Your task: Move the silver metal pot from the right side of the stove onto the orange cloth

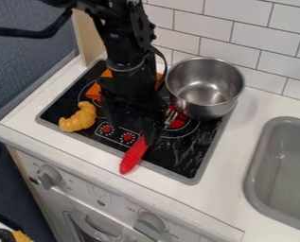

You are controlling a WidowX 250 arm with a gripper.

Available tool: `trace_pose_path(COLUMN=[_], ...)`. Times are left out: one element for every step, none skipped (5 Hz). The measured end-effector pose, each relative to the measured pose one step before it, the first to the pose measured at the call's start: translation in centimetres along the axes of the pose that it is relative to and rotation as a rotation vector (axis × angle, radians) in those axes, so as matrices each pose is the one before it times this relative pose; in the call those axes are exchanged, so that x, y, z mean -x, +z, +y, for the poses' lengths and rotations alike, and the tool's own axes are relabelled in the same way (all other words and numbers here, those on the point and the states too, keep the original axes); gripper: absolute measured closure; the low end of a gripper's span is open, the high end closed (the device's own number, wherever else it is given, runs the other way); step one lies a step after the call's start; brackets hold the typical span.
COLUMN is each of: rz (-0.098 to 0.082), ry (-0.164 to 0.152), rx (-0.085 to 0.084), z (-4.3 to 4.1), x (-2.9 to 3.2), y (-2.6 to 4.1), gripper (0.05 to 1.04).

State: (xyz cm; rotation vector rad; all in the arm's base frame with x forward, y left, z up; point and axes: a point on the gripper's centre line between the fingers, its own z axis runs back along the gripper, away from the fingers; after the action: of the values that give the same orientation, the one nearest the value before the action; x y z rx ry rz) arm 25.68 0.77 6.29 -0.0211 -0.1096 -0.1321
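Red-handled utensil [134, 156] | tapered grip, silvery end | jaws: spread, not pinching

The gripper [132, 128] is black, the handle [134, 157] bright red, the croissant [79, 118] golden yellow, the pot [209, 86] silver. The stovetop [185, 163] is black with white-marked red dials and a grey rim (pale streaks too); the cloth [94, 91] orange; the counter [236, 158] white; the sink [256, 165] grey; the wall tiles [253, 42] white, dark-lined.
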Motion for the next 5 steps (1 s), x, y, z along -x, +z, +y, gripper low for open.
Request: trace_pose_path(rz=[0.0199, -0.0357, -0.0628, -0.0327, 0.0399], ry=[0.0041, -0.0068, -0.0713, -0.0814, -0.0694], rx=[0.0096, 0.0333, 0.0395, -0.0201, -0.0255], z=[-0.111, -0.498, -1.822, -1.664, -1.937], x=[0.17, -1.396, -3.13, -3.658, -3.73], y=[-0.458, 1.025, 1.762, -0.103, -3.53], gripper=[0.084, 0.084, 0.084, 0.084, 0.084])
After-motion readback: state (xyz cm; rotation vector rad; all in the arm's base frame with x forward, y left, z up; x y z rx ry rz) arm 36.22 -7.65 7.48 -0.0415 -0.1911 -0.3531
